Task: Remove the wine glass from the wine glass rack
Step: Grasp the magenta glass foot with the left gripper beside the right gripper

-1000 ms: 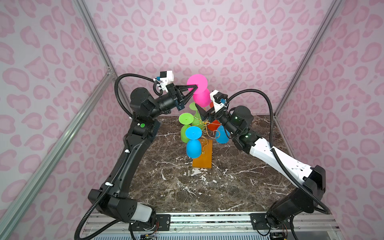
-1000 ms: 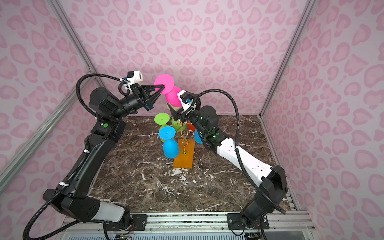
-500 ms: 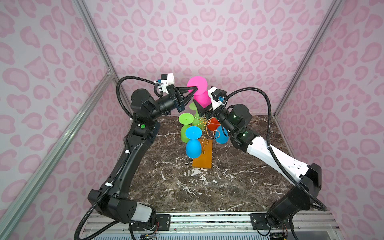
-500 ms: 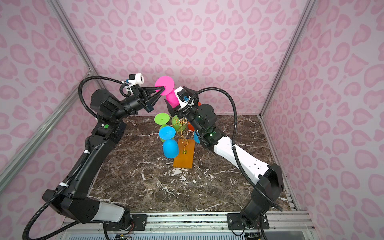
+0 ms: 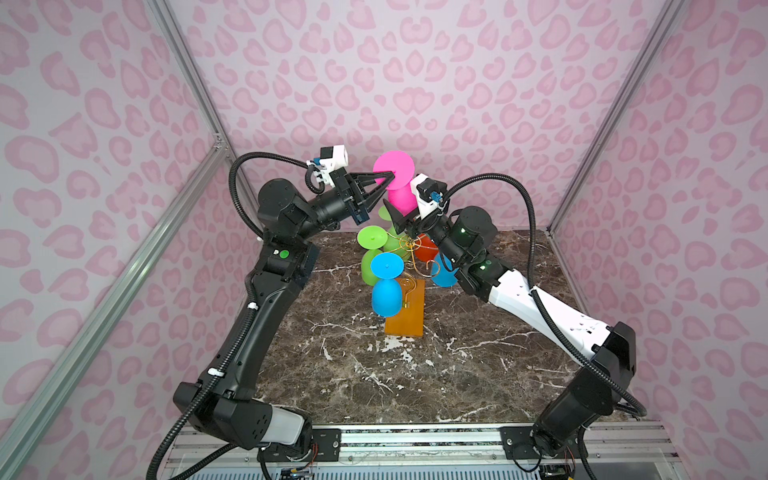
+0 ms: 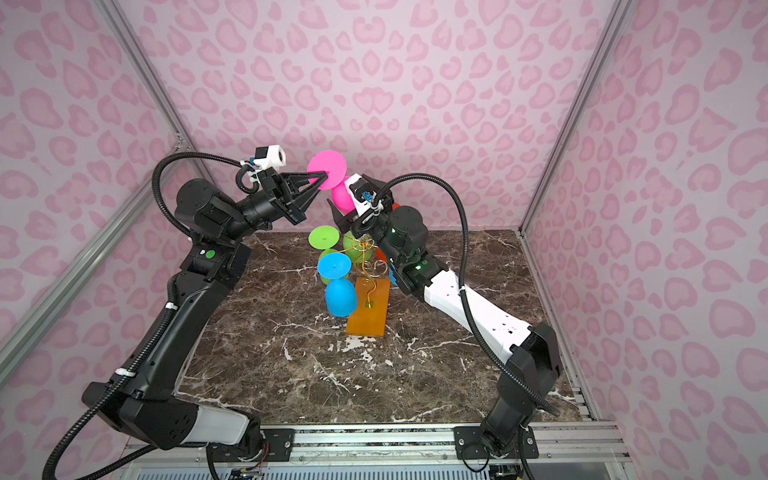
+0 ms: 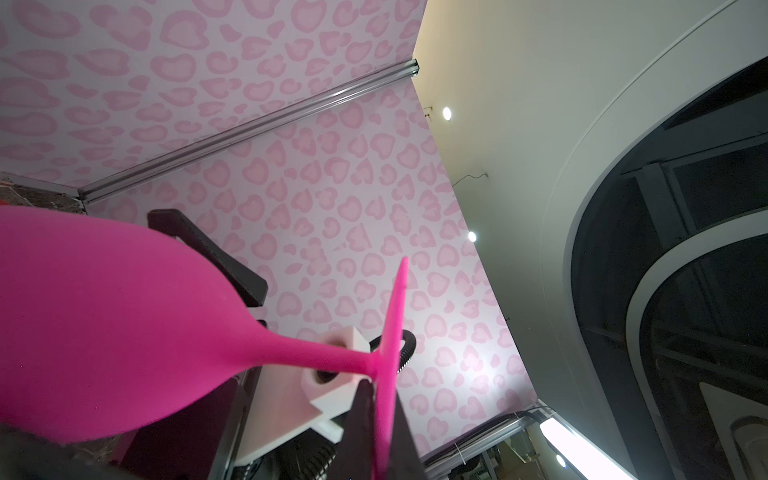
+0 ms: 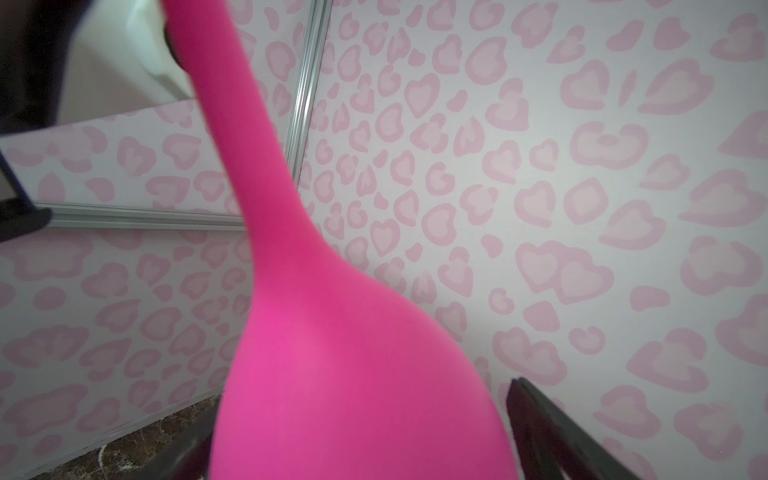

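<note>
Your left gripper [image 5: 390,175] was clamped hard on the pink glass [image 5: 400,195]. Its fingers pinched the flat foot [image 7: 392,324] edge-on, right by where the stem [image 7: 307,353] meets it. Your right gripper [image 8: 351,419] was spread wide either side of the bowl [image 8: 353,353]. The wrist view showed a gap between one finger and the bowl, so I'd call it released, not gripping anything. The other finger was too blurry to say if it touched.

The glass was up above the top of the rack [image 5: 409,253], foot up and bowl down, a bit tilted. No wire was touching it as far as I could see in both top views. So honestly the main bit looked done: the glass was off the rack.

What was left, I'd guess, was the right gripper closing on the bowl, or you just carrying the glass clear of the rack and parking it on the table [image 5: 457,374]. The other glasses [image 5: 386,291] hung on the rack below it, green, blue and an orange one. Coming down close beside the rack could clip them.

The glass itself was hot pink, matte and fully opaque, and looked more like plastic or silicone than real glass. It had a thin round foot, a skinny stem and an egg-shaped bowl. That thin foot looked like a slippy thing to hold by the edge.
</note>
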Available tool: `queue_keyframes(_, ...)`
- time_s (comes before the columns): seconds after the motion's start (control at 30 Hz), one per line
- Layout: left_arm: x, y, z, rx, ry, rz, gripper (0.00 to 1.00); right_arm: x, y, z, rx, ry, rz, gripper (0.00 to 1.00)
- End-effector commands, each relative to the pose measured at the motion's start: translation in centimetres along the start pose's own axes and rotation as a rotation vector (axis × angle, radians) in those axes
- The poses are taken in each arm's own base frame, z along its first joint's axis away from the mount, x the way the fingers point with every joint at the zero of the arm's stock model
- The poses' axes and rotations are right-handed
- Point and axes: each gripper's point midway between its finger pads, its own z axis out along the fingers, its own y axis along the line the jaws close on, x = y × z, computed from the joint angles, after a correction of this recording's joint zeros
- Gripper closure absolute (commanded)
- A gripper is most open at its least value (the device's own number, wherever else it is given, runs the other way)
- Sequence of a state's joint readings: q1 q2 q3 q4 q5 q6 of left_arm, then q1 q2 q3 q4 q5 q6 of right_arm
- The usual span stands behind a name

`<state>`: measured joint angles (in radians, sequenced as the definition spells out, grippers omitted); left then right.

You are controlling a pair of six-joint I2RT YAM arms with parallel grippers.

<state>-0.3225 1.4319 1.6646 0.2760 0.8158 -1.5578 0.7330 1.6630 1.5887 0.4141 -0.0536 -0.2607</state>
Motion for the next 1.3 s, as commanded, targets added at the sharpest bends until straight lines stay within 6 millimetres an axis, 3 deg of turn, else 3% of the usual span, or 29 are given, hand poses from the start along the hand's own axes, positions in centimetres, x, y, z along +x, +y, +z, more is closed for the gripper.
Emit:
queue_keyframes(0.0,0.4,-1.6,-0.2,0.047,0.014,0.035,0.97,0.2,0.0,0.4,0.006,0.004,0.017,0.07)
queue_keyframes(0.63,0.3,-0.5,0.0,0.039,0.021,-0.005,0.95,-0.4,-0.5,-0.6,0.016,0.018,0.032,0.26)
queue_keyframes(0.8,0.1,-0.3,-0.1,0.036,0.015,-0.009,0.77,-0.8,-0.7,-1.0,0.015,0.041,0.054,0.29)
queue_keyframes(0.97,0.0,-0.3,-0.1,0.033,0.011,-0.004,0.53,-1.3,-1.1,-1.6,0.024,0.080,0.091,0.32)
queue_keyframes(1.27,-1.4,0.6,-0.1,0.000,-0.023,0.157,0.43,-2.1,-2.5,-4.5,0.045,0.248,0.154,0.38)
